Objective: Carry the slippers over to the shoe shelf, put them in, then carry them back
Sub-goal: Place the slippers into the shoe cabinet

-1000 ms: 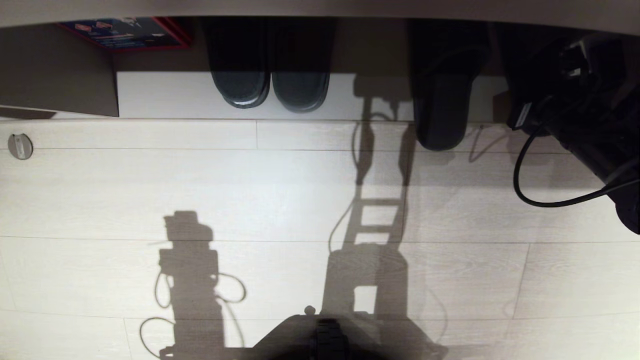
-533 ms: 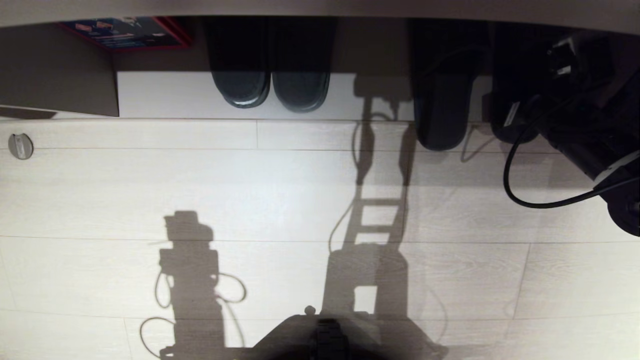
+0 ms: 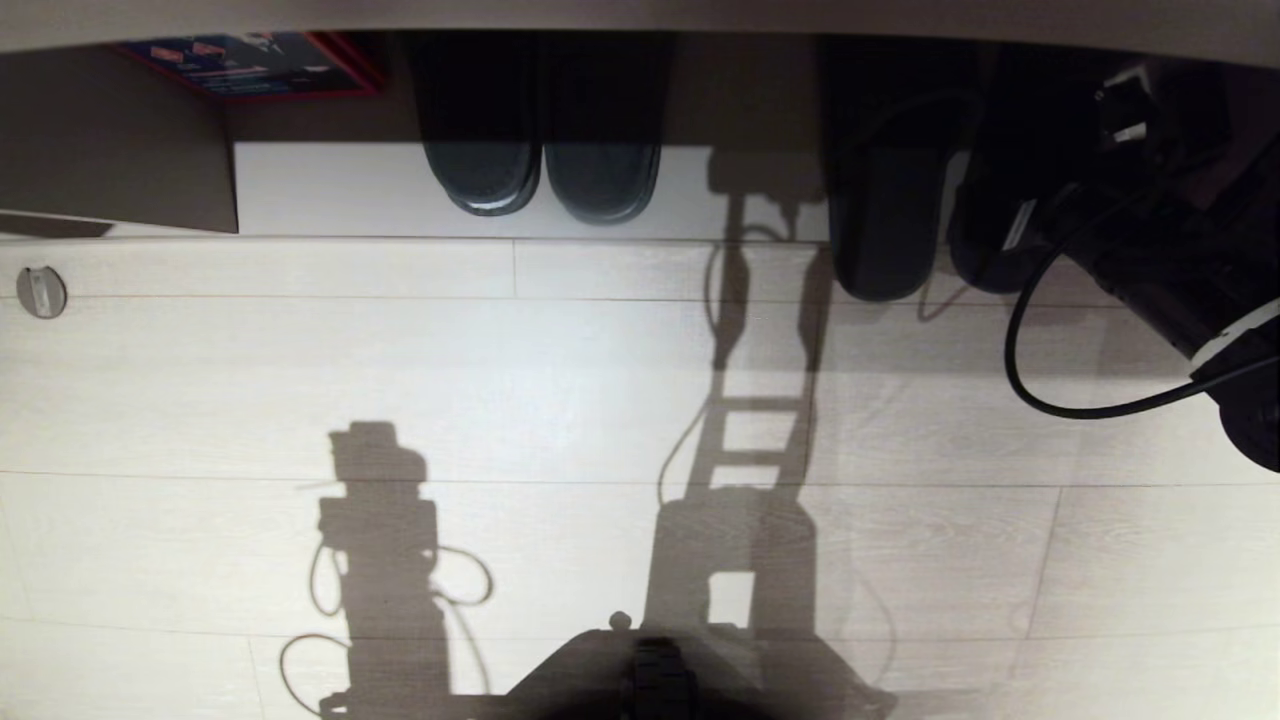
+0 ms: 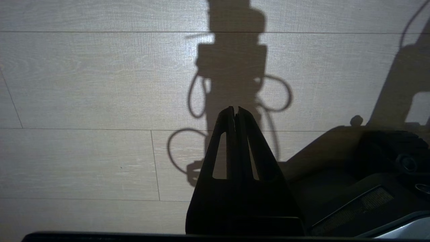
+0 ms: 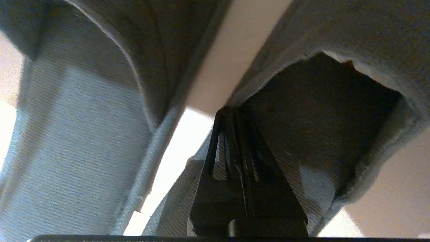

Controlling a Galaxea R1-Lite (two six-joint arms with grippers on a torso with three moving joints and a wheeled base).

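Observation:
Two dark slippers lie heels-out at the open front of the shoe shelf (image 3: 330,190). One slipper (image 3: 885,230) pokes out onto the floor; the other (image 3: 975,262) sits just to its right, partly under my right arm (image 3: 1170,290). In the right wrist view my right gripper (image 5: 233,109) is shut, its tips pressed onto that slipper's ribbed footbed (image 5: 319,111) at the edge of its band (image 5: 352,30). The neighbouring slipper (image 5: 77,134) runs alongside. My left gripper (image 4: 235,108) hangs shut over bare floor, holding nothing.
A shorter dark pair with paler tips (image 3: 545,170) stands in the shelf further left. Past the upright divider (image 3: 120,140) lies a red-edged box (image 3: 250,65). A round metal fitting (image 3: 40,292) sits in the floor. A black cable (image 3: 1050,390) loops off my right arm.
My right arm has swung left, and the right-hand slipper has slid left with it, closing the gap to its mate. The left arm and the other pair have not moved.

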